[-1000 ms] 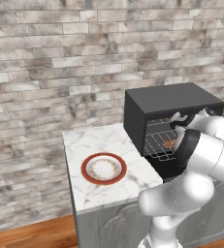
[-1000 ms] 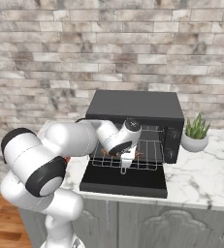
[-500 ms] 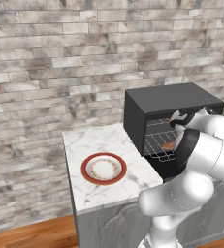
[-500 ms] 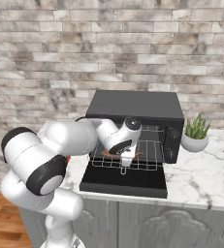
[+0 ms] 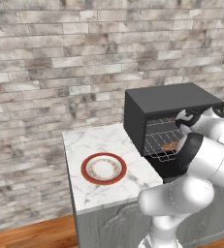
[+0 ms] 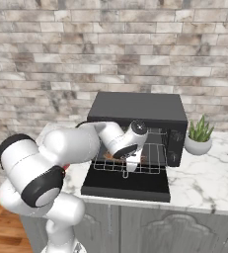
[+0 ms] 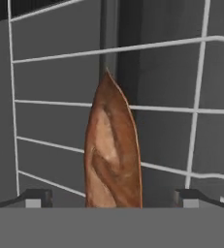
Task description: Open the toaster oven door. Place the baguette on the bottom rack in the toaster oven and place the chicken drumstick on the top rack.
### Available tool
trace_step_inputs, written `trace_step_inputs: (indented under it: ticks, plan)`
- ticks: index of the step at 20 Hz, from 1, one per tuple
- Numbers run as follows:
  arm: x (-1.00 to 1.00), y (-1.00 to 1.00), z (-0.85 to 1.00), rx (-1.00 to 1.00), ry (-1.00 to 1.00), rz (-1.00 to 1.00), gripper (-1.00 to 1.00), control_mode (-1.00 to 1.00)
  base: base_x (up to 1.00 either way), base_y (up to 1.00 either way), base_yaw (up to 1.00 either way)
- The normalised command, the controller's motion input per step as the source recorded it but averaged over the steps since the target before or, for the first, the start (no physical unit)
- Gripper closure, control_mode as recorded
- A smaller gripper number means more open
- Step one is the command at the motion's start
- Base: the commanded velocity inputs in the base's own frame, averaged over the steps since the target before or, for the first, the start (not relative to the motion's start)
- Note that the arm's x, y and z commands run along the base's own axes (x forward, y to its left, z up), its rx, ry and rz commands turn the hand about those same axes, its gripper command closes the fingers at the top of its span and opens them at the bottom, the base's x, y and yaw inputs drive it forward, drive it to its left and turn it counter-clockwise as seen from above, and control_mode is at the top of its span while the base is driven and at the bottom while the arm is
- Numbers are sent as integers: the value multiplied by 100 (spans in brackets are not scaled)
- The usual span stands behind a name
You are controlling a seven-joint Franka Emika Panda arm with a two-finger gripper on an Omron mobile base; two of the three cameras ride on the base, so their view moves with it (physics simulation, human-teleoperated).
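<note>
A: We're at the toaster oven, a matte black box on a white marbled counter, hard against a grey and tan brick wall. What's around it?

B: Its door is folded flat toward us over the counter edge. Left of the oven sits a red-rimmed plate, nothing on it. Right of the oven, a small potted plant in a white pot. Grey cabinet fronts below, wood floor under those.

A: And the arm?

B: The hand is at the oven mouth, over a silver wire rack that juts out above the door. It is the lower of the two racks.

A: The baguette?

B: Right there in the hand view: the baguette lies on the wire grid, pointed end away from the camera, dark crust streaks along it. From the left base view a brown bit of it shows on the rack inside the oven.

A: Is the gripper holding it?

B: No. The two fingertips stand spread wide, one on either side of the loaf, each apart from the crust.
</note>
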Motion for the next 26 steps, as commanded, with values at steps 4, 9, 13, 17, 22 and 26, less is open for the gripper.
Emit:
trace_step_inputs:
  ticks: [4,9,13,17,22,26]
  plan:
    - [-33,-2,18,0,0,5,-100,-100,0,0,0]
    - [-40,-1,15,-4,0,31,-100,-100,0,0,0]
    - [-48,0,6,-12,0,54,-100,-100,0,0,0]
    - [-45,0,1,-16,0,53,-100,-100,0,0,0]
    - [-37,2,0,-21,0,44,-100,-100,0,0,0]
    - [-30,3,-2,-22,0,34,-100,-100,0,0,0]
